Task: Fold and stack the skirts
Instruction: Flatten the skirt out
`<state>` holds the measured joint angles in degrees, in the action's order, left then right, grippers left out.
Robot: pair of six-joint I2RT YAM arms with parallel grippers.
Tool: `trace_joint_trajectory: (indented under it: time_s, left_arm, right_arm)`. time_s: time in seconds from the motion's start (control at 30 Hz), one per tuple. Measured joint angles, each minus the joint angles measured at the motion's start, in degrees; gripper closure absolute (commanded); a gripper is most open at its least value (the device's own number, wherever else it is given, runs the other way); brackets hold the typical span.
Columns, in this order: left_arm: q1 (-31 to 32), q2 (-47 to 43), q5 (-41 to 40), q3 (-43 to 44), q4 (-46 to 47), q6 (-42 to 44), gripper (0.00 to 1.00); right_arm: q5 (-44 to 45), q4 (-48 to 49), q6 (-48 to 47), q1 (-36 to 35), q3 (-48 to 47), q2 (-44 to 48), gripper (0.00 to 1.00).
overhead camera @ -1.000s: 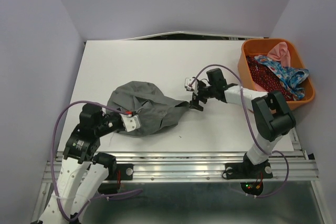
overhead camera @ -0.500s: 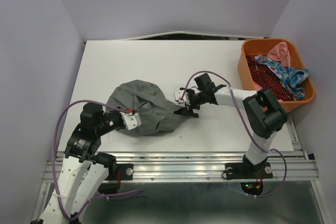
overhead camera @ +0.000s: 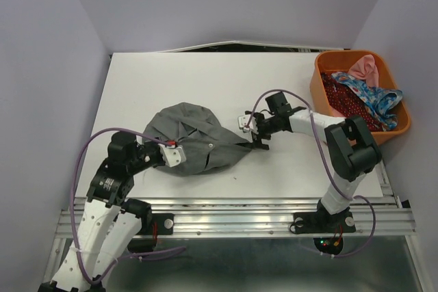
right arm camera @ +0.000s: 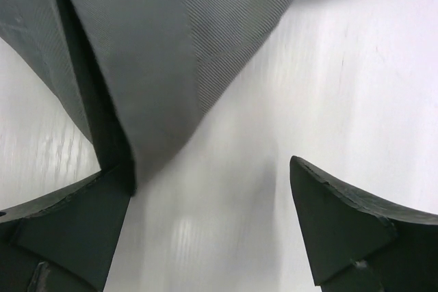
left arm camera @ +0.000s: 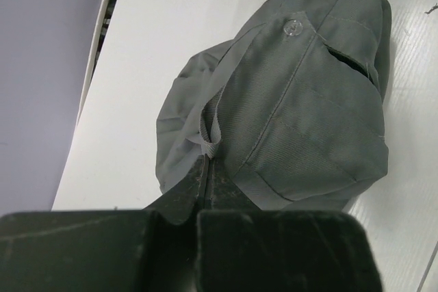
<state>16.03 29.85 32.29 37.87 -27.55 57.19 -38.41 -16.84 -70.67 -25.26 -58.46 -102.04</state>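
The grey skirt (overhead camera: 195,141) lies crumpled on the white table (overhead camera: 205,80), left of centre, and tapers to a point on its right. My left gripper (overhead camera: 181,155) is shut on a fold of the skirt at its near-left edge; the wrist view shows its closed fingers (left arm camera: 207,169) holding the cloth (left arm camera: 301,114). My right gripper (overhead camera: 254,140) is open at the skirt's right tip. In its wrist view (right arm camera: 211,169) the grey cloth (right arm camera: 150,52) ends against the left finger and bare table lies between the jaws. The dark red skirt (overhead camera: 342,100) and the blue flowered skirt (overhead camera: 369,97) lie in the orange basket (overhead camera: 321,76).
The orange basket stands at the table's far right edge, with a pink cloth (overhead camera: 363,66) also in it. The table's back edge (overhead camera: 219,50) meets the lilac walls. A metal rail (overhead camera: 239,213) runs along the near edge.
My right gripper went left onto the skirt's right corner, then came back right. That corner is now drawn into a longer point. My left gripper shifted slightly, still holding.
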Motion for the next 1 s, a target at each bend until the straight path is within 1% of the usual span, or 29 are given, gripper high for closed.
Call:
trace_joint_trajectory:
  time_s: [0.17,0.37,0.57,0.77,0.87,1.0]
  left_arm:
    - [0.11,1.25,0.26,0.00,0.39,0.57,1.00]
    - [0.09,1.84,-0.33,0.00,1.92,0.96,1.00]
    - [0.09,1.90,-0.44,0.00,2.56,1.38,1.00]
    - [0.09,2.19,-0.44,0.00,2.97,1.51,1.00]
    - [0.09,2.47,-0.46,0.00,3.50,1.49,1.00]
    - [0.09,3.02,-0.52,0.00,4.39,1.46,1.00]
  right_arm:
    - [-1.42,-5.99,-0.48,3.85,-1.62,1.51,0.00]
    - [-3.28,-10.58,3.98,4.20,-4.15,3.74,0.00]
    - [-4.35,-11.04,10.60,4.20,-7.21,3.76,0.00]
    - [-7.32,-15.10,10.60,4.04,-8.98,3.89,0.00]
    - [-7.28,-16.55,9.84,2.75,-7.80,5.07,0.00]
    - [-7.02,-15.76,9.64,-0.66,-1.25,8.76,0.00]
